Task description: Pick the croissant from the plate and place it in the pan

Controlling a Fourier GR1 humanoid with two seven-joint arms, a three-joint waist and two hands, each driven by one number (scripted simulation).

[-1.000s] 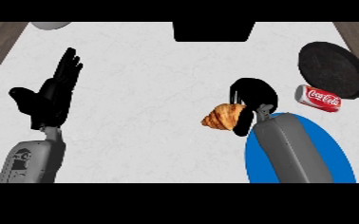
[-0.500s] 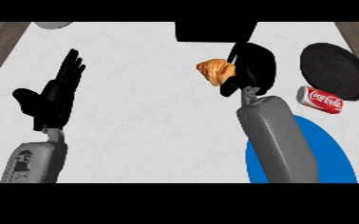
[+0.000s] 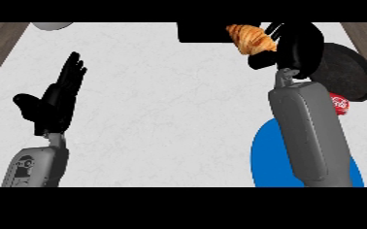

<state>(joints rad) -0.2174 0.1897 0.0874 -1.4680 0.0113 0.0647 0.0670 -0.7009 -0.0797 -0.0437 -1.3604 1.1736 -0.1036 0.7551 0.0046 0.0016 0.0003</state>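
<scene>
White marble counter [image 3: 165, 106]. Left hand [image 3: 54, 104]: resting at the left edge, fingers straight and spread, holding nothing. Croissant [image 3: 251, 39]: held above the counter near its far edge. Right hand [image 3: 295, 46]: fingers curled around the croissant. Blue plate [image 3: 269, 157]: under the right forearm. Dark pan [image 3: 342, 70]: just right of the hand.

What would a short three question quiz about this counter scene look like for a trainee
1. True or false: the right hand is curled round the croissant.
2. Which thing shows partly hidden beside the right forearm? A) a red can B) a green bottle C) a yellow cup
3. Fill in: the left hand shows at the view's left, fingers straight, holding ____.

Key:
1. True.
2. A, the red can, between the blue plate and the dark pan.
3. Nothing.
</scene>
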